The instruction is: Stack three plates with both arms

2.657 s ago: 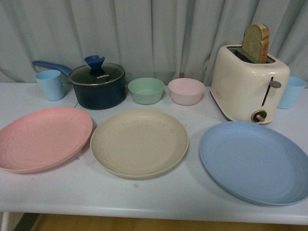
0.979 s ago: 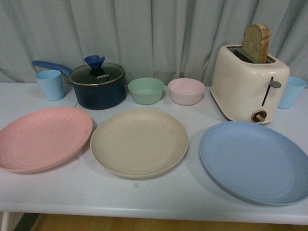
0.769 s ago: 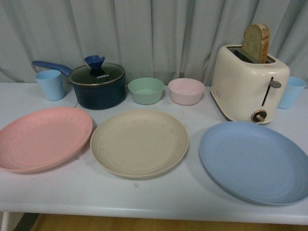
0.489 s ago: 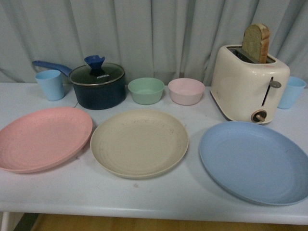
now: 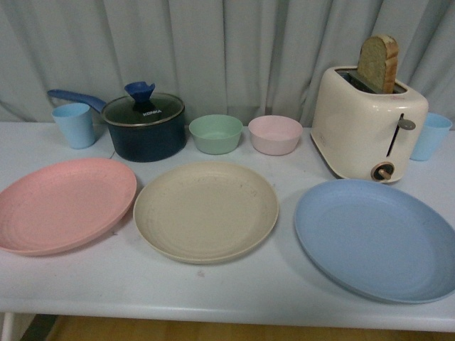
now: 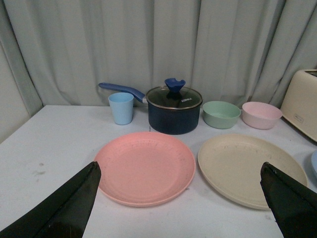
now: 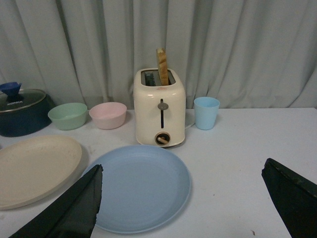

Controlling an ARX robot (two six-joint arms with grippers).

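Three plates lie side by side on the white table [image 5: 213, 291]: the pink plate [image 5: 60, 204] at the left, the beige plate [image 5: 206, 210] in the middle, the blue plate [image 5: 377, 238] at the right. None overlap. Neither arm shows in the front view. In the left wrist view my left gripper [image 6: 181, 198] is open, held back from the pink plate [image 6: 144, 167] and beige plate [image 6: 250, 168]. In the right wrist view my right gripper [image 7: 182, 198] is open, held back from the blue plate [image 7: 138, 186]; the beige plate [image 7: 34, 168] lies beside it.
Behind the plates stand a light blue cup [image 5: 74, 125], a dark blue lidded saucepan [image 5: 144, 126], a green bowl [image 5: 215, 133], a pink bowl [image 5: 275, 134], a cream toaster [image 5: 367, 131] with a bread slice [image 5: 377, 62], and another blue cup [image 5: 429, 136]. A grey curtain hangs behind.
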